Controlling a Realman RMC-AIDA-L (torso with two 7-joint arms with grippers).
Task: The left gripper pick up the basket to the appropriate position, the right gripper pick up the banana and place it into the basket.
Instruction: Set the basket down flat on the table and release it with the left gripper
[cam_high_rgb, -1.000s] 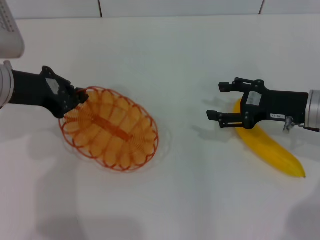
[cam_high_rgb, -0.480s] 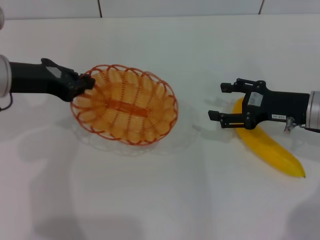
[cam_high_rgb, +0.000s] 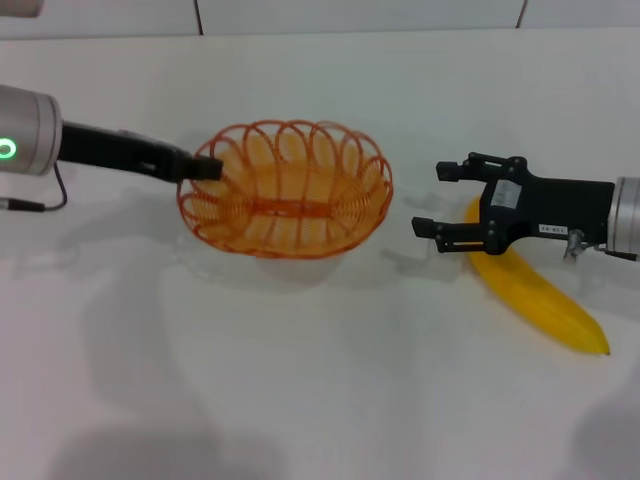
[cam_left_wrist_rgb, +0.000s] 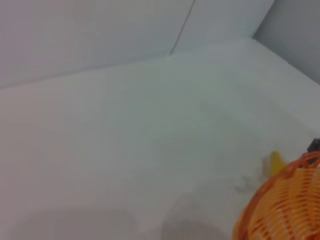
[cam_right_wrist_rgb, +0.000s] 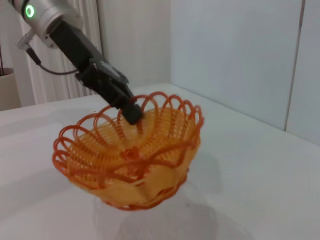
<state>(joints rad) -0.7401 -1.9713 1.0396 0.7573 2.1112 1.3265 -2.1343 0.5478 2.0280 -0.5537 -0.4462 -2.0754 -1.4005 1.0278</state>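
Since a second ago the basket (cam_high_rgb: 286, 190) has swung rightward to mid-table and tipped up, its far rim raised; the banana (cam_high_rgb: 535, 290) and the right gripper (cam_high_rgb: 440, 200) hovering over its far end, fingers spread wide and empty, have not moved. The left gripper (cam_high_rgb: 205, 167) is clamped on the basket's left rim. The basket is orange looped wire with a scalloped edge.

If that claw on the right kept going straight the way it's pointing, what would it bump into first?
Probably the basket, held up by the left gripper. The right gripper points at it across bare table, though height is hard to judge.
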